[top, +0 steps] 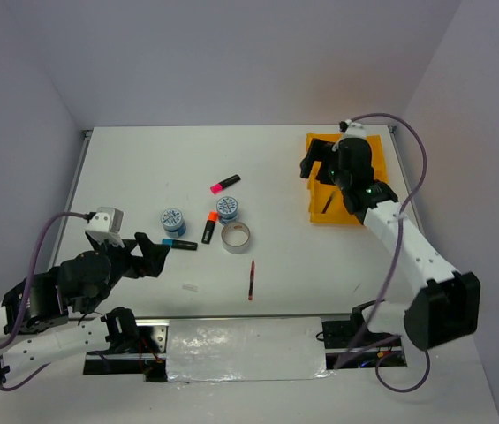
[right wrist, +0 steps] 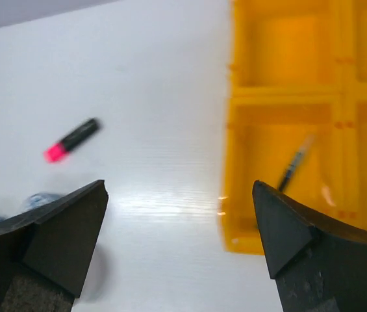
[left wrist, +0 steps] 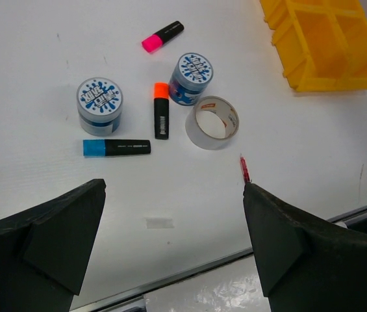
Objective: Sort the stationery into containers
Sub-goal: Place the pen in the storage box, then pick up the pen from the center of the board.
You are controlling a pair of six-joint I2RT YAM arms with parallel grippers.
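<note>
Nearest us, the left tool gapes wide and empty over the bench, with the highlighters and tapes beyond. Its view catches only the tip of the red pen, which the top view shows whole. The right tool, equally wide and empty, hangs over the tray. Its view plainly shows a dark pen in the near left compartment, beside one finger.

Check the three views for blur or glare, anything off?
Right wrist: soft all over, pink highlighter and the pen in the yellow tray smeared, sheen on the table beside it. Left wrist: sharp, tape roll print crisp. Top external: clear, glare on the shiny strip at the near edge.
</note>
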